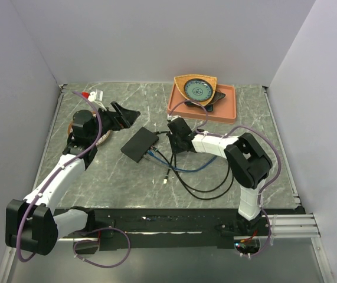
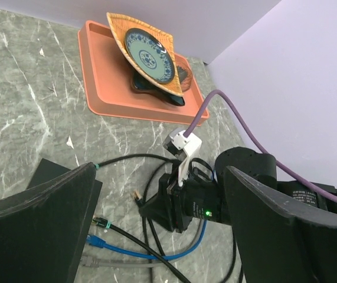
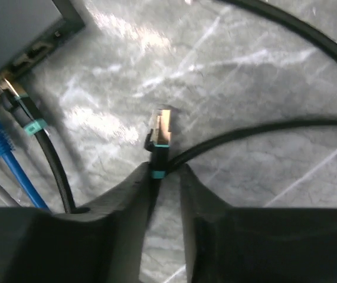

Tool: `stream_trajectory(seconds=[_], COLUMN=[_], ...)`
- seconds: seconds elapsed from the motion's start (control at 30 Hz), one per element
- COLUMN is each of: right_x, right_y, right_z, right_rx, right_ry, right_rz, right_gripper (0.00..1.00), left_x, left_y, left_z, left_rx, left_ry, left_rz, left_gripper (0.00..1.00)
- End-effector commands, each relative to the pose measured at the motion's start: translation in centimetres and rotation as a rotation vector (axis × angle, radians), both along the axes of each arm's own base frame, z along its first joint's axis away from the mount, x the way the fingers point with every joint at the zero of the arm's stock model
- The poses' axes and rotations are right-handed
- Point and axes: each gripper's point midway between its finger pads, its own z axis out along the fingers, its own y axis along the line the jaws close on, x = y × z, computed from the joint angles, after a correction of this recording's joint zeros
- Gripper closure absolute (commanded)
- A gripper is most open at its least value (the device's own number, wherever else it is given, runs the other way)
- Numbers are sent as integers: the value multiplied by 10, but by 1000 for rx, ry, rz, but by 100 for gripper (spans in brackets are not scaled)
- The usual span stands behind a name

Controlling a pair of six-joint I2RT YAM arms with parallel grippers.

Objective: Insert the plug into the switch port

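While the right pincer point(image 3: 159, 174) is closing on a black cable directly behind its plug point(image 3: 161, 127), the plug projects just past the fingertips and stands clear of the switch point(image 1: 139, 144). The switch, a flat black box, lies ahead and to the left of that pincer. The switch port point(image 3: 38, 50) sits in the thin edge facing it. A blue cable point(image 3: 6, 147) and another black cable point(image 3: 35, 127) enter that same edge. The left pincer point(image 1: 124, 115) hangs on the far side of the switch, jaws spread wide and holding nothing.

The worktop point(image 1: 97, 183) is grey, marble-veined and glossy, with loose cable loops beside and under the right arm. Beyond the right pincer stands an orange tray point(image 1: 227, 109) carrying a stack of dishes point(image 1: 196, 88). Plain pale walls point(image 1: 156, 35) enclose three sides.
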Motion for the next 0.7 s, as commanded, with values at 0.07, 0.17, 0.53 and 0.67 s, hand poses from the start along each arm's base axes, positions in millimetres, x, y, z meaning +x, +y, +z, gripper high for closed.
stream_trajectory(seconds=[0.07, 0.17, 0.53, 0.67], right_x=[14, 23, 71, 72], right_y=[-3, -15, -79, -102], right_z=[-2, 9, 151, 230], right_rx=[19, 33, 205, 255], right_ry=[1, -27, -368, -564], right_rz=[-38, -69, -222, -252], right_gripper=[97, 100, 100, 100], left_x=[3, 4, 5, 5], left_y=[-3, -4, -5, -4], left_z=[14, 12, 13, 15], left_rx=[1, -2, 7, 17], left_ry=[-51, -51, -48, -53], left_rz=[-16, -18, -26, -20], left_gripper=[4, 4, 4, 4])
